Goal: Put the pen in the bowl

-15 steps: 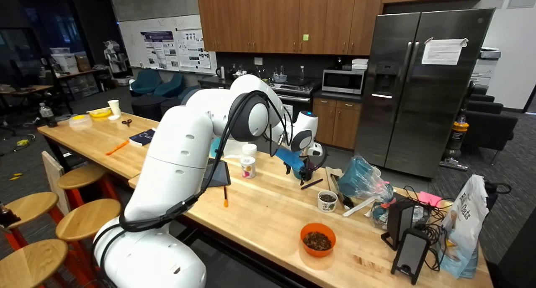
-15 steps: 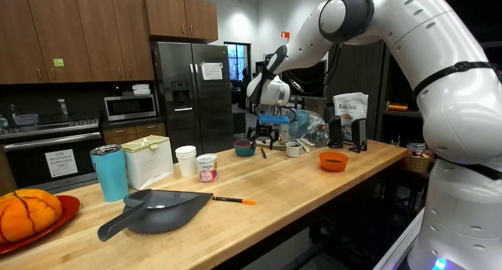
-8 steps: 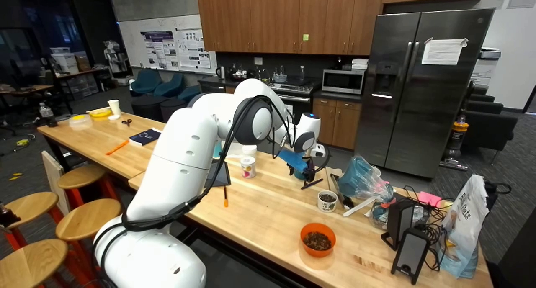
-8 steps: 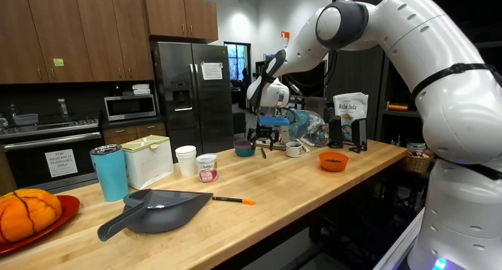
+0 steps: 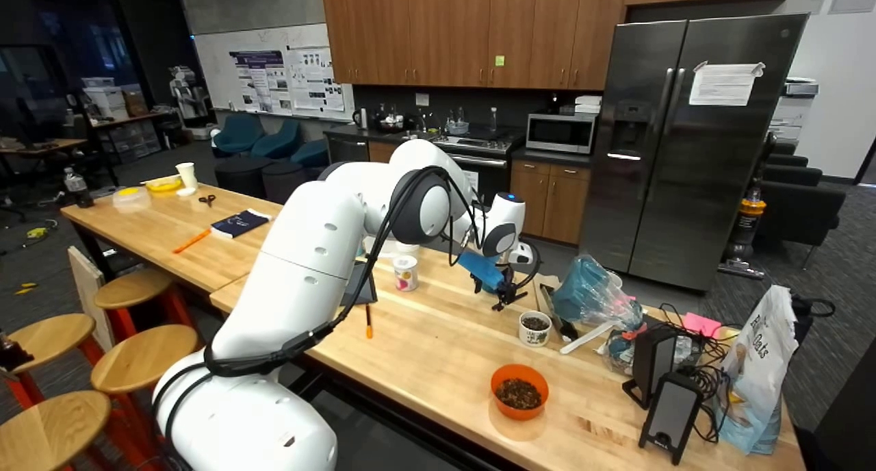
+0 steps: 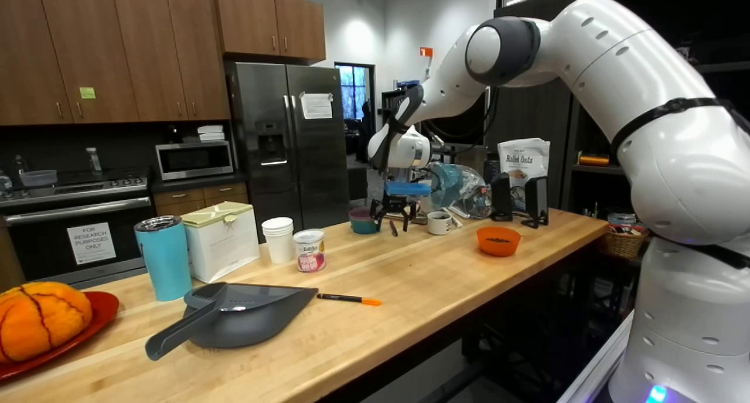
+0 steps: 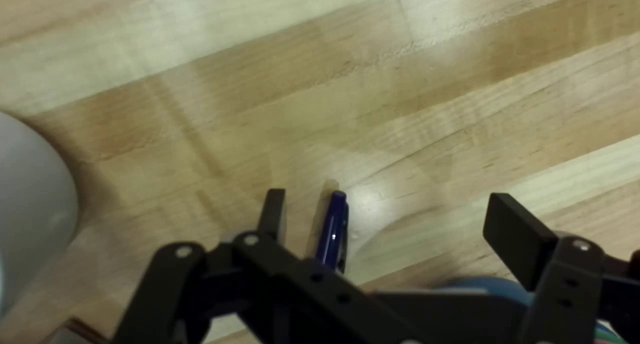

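Observation:
A dark blue pen (image 7: 331,231) lies on the wooden table; it also shows in an exterior view (image 6: 394,228). The maroon bowl (image 6: 361,213) sits in a teal bowl (image 6: 364,226), just beside the gripper. In the wrist view a blue rim (image 7: 492,285) peeks out behind the jaws; the maroon bowl is hidden there. My gripper (image 7: 390,219) is open, low over the table, with the pen between its fingers and nearer the left finger in the wrist view. In both exterior views the gripper (image 5: 487,298) (image 6: 392,224) is at the pen, which is mostly hidden in an exterior view.
A white cup with dark contents (image 5: 534,329) stands close to the pen and fills the left of the wrist view (image 7: 32,209). An orange bowl (image 5: 519,392), an orange-tipped marker (image 6: 350,299), a can (image 6: 309,250) and a bagged teal item (image 5: 587,293) are on the table.
The arm has lowered and my gripper has come down closer to the table around the pen. The gripper stays open. The pen and bowls have not moved.

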